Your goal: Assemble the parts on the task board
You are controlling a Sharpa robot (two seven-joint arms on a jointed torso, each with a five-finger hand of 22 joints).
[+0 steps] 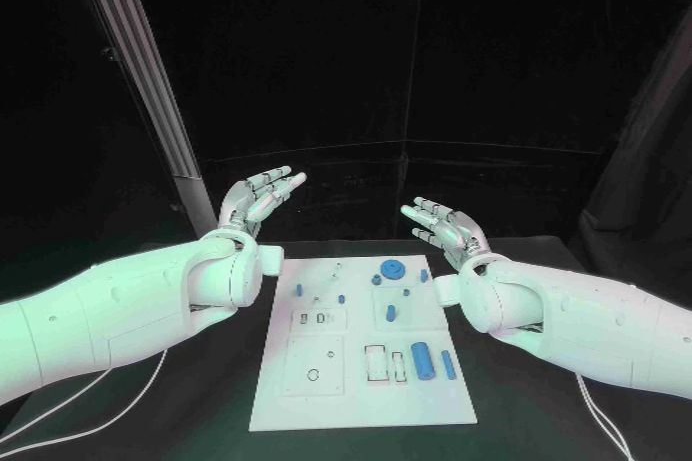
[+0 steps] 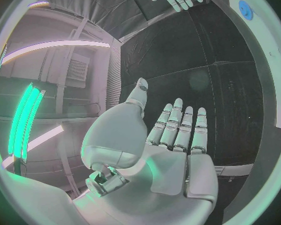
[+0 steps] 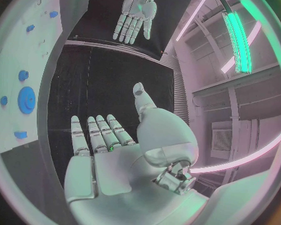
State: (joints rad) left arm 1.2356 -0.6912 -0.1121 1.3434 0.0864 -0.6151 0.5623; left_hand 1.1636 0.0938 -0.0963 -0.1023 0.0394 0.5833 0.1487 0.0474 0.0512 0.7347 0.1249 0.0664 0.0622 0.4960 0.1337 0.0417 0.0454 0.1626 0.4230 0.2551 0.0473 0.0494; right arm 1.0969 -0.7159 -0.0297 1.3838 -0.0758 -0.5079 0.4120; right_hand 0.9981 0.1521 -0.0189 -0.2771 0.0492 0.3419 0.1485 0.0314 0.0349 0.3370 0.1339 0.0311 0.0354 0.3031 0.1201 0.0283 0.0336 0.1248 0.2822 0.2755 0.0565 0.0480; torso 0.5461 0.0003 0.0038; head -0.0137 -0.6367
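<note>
Task board point(image 1: 361, 401): white plate, centre of black worktop point(image 1: 519, 251), long side running near to far. Near half: ring outline, rectangular slots, blue cylinder point(image 1: 421, 359), smaller blue peg point(image 1: 449, 364). Far half: small blue parts, blue gear point(image 1: 391, 269). Left robot hand point(image 1: 257, 199) and right robot hand point(image 1: 447, 224) raised beyond board's far corners, fingers spread, holding nothing.

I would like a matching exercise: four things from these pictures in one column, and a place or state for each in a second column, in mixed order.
Column one:
1. left hand
2. task board
3. round blue gear
4. long blue cylinder

Column two:
A. white, lying between the two arms
B. on the board's far part
C. open, holding nothing
D. on the board's near right part

Pairs: 1-C, 2-A, 3-B, 4-D
</note>
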